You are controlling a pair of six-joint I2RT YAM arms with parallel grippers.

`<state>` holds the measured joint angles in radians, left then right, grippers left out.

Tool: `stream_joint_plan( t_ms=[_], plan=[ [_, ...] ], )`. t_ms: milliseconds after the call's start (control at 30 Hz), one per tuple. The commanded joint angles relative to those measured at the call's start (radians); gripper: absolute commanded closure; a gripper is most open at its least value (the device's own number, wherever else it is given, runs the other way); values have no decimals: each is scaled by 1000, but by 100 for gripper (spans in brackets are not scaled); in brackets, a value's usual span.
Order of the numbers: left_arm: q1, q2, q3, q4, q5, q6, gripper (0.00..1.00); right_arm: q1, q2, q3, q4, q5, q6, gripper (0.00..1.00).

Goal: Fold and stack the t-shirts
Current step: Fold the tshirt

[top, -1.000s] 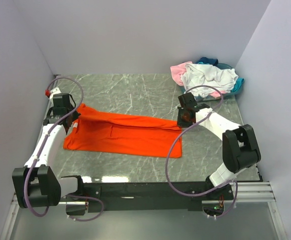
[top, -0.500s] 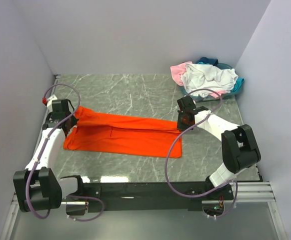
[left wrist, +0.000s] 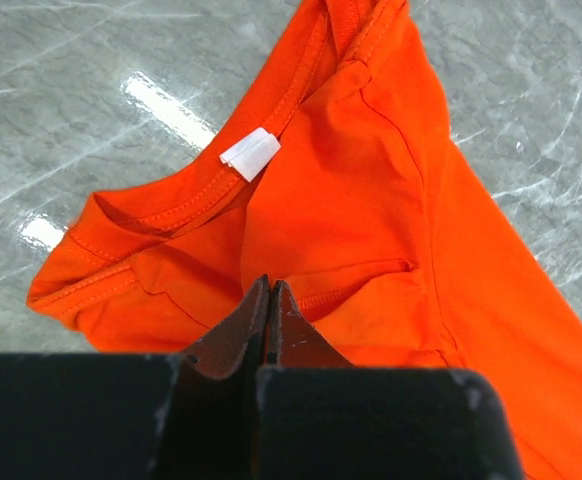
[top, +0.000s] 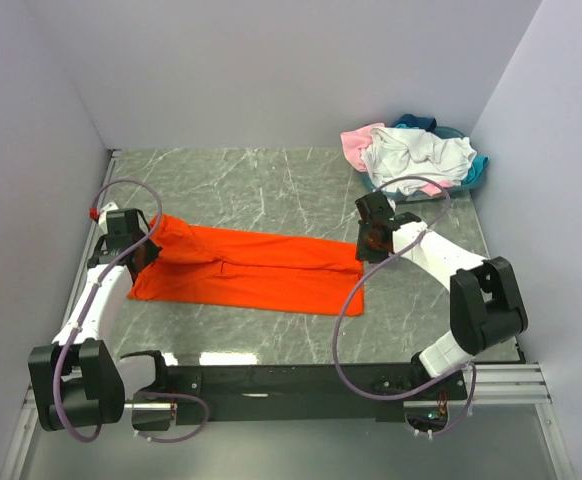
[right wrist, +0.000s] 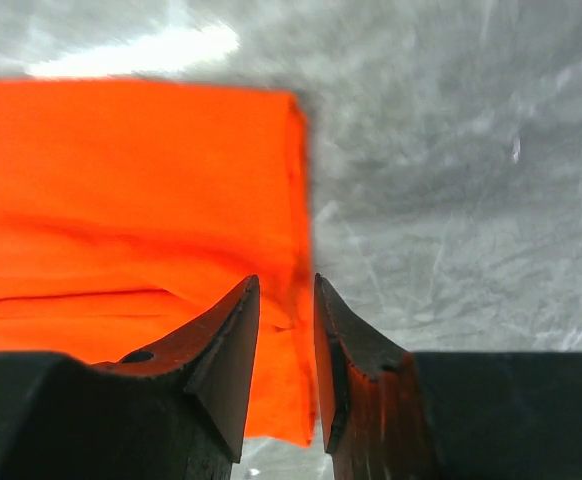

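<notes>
Where the grey marble table [top: 271,180] lies open between the arms, one orange shirt [top: 261,270] lies with its left end held up by the left gripper, folded lengthwise into a long band.
- Long axis: left to right across the table, the left end a little farther from the arm bases than the right.
- Heading: collar end to the left, hem end to the right, its right edge straight and square.

Pile of shirts [top: 416,155]: far right corner of the table, well apart from the orange shirt. It is crumpled and unfolded, with white on top, pink at the left side and teal showing at the back and right.

Left gripper [top: 143,250]: at the collar end. Jaws are closed tip to tip on a pinch of orange cloth just below the neckline, and the fabric creases toward the tips in the wrist view [left wrist: 269,290].

Right gripper [top: 371,243]: at the hem end. Jaws stand partly open with a slim gap between them, over the shirt's right edge [right wrist: 286,300]. Orange cloth shows through the gap. I cannot tell whether the pads touch it.

Label [left wrist: 250,153]: small, white, sewn inside the back of the neckline and facing up.
</notes>
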<state>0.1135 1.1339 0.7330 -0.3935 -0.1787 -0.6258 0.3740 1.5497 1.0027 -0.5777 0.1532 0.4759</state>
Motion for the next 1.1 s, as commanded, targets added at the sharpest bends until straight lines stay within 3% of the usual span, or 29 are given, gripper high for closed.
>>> stream_joint_plan(
  t_ms=[0, 367, 633, 1067],
  plan=[
    [3, -33, -3, 41, 18, -11, 100, 19, -57, 88, 27, 23, -22, 64],
    [3, -37, -6, 45, 22, -12, 100, 40, 128, 178, 70, -93, -49, 66],
    [3, -28, -24, 84, 65, 9, 100, 140, 174, 241, 55, -150, -46, 67],
    [3, 18, -49, 58, 170, -29, 100, 345, 420, 608, 84, -420, -106, 67]
  ],
)
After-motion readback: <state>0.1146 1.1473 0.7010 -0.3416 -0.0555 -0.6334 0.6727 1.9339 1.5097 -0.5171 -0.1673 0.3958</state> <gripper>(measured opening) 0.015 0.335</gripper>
